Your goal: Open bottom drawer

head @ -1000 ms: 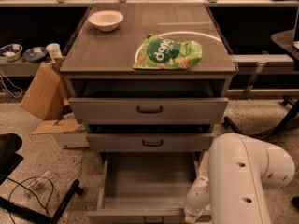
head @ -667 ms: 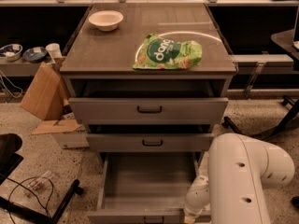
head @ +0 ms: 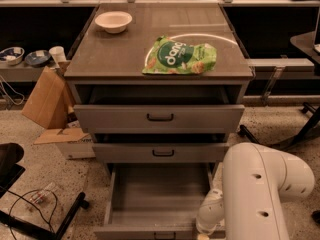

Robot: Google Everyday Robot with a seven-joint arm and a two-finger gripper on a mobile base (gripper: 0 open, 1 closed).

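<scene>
The grey cabinet has three drawers. The bottom drawer [head: 155,194] is pulled far out, and its plain grey interior shows empty. Its front panel with the small black handle [head: 164,235] sits at the bottom edge of the view. The white arm [head: 260,194] comes down at the lower right, and its wrist [head: 212,216] reaches to the drawer's front right corner. The gripper itself is below the bottom edge of the view. The mid-sized drawer [head: 162,153] and the tallest drawer [head: 160,117] above it stand slightly pulled out.
On the cabinet top lie a green snack bag [head: 180,56] and a white bowl [head: 113,21]. A cardboard box [head: 50,101] stands left of the cabinet. A black chair base [head: 45,219] and cables lie on the floor at the lower left. A desk leg [head: 305,129] is at right.
</scene>
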